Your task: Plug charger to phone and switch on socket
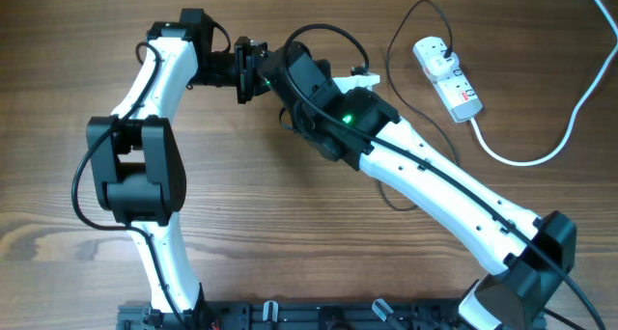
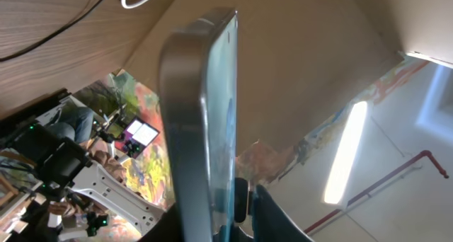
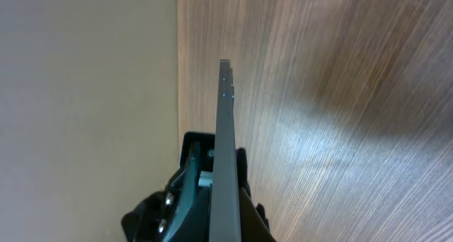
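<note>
- Right end effector [image 3: 212, 180]: clamped on the phone [image 3: 225, 129], held on edge above the tabletop [image 1: 290, 262], far of centre, probably to hand it to the left end effector.
- Left end effector [image 2: 244, 203]: at the phone; grip cannot be told.
- Charger [image 1: 391, 52], power strip [image 1: 447, 77]: far right corner, plugged together.
</note>
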